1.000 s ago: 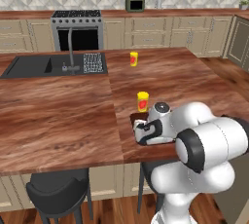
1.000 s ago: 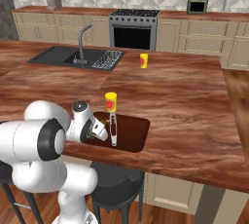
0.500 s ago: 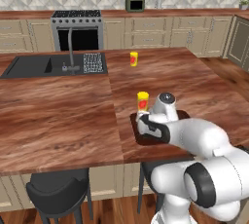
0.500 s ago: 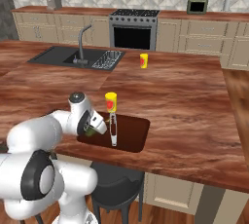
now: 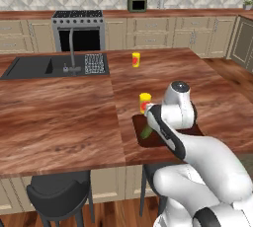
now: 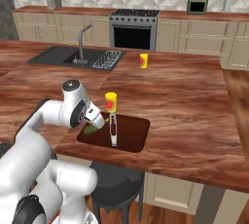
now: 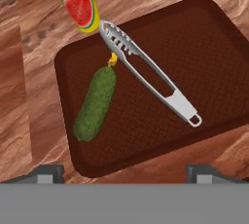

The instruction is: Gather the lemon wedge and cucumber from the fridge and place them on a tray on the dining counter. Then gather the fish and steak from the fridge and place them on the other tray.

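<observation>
The gripper [image 7: 124, 172] hangs over the dark brown tray [image 7: 204, 47] with its two fingertips [image 7: 46, 172] spread wide apart at the bottom of the hand view, nothing between them and nothing touched. The tray lies flat on the reddish-brown wood top of the dining counter [image 5: 59, 117], close to the counter's near edge, above a dark stool [image 6: 116, 186]. On the tray the cucumber [image 7: 95, 103] lies on its side toward one short edge, its long axis running roughly along that edge. At the cucumber's far tip sits its blossom, a small yellow bit that seems to touch or almost touch the perforated head of a pair of silvery metal tongs [image 7: 148, 72]. The tongs lie diagonally across the middle of the tray, with the looped end pointing toward the tray's opposite long edge. A yellow can with a watermelon picture [image 7: 78, 1] stands upright on the counter just beyond the tray's corner nearest the blossom. In the base views a second yellow can [image 5: 136, 59] stands farther back on the counter, well apart from the tray, beside the sink [image 5: 34, 65] with its tall faucet [image 5: 71, 48]. Behind the counter stand a stove [image 6: 133, 26] and beige cabinets.
</observation>
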You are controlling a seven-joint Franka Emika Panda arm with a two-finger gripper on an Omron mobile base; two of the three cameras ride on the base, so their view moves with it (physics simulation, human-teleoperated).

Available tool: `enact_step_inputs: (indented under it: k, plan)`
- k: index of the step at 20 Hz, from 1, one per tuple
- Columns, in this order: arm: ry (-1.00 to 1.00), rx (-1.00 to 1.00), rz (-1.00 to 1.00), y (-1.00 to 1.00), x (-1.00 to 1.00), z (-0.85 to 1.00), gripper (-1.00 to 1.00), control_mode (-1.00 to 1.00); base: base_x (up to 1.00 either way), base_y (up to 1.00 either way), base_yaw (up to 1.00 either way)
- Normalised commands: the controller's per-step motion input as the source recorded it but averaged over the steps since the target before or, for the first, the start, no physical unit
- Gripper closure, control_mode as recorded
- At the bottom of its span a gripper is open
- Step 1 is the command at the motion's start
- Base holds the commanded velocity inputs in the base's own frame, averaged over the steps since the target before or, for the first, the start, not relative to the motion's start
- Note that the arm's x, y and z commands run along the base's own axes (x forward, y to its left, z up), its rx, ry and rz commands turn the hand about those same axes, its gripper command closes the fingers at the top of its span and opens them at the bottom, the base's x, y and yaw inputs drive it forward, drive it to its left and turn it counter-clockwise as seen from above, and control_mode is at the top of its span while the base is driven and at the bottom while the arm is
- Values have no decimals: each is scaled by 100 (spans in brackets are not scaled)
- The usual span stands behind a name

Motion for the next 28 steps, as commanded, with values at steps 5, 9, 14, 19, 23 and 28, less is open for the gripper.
enact_step_inputs:
  k: [5,9,14,19,23,28]
  plan:
    - [2,0,0,-15,-95,37,-100,-100,0,0,0]
    - [0,-1,4,-13,-94,33,-100,-100,0,0,0]
    - [-3,-3,12,-4,-100,35,-100,-100,0,0,0]
    - [-16,-1,13,-3,-87,59,-100,-100,0,0,0]
    - [-19,0,6,-5,-77,30,-100,-100,0,0,0]
    - [-5,-1,0,1,-32,-1,-100,100,0,2,0]
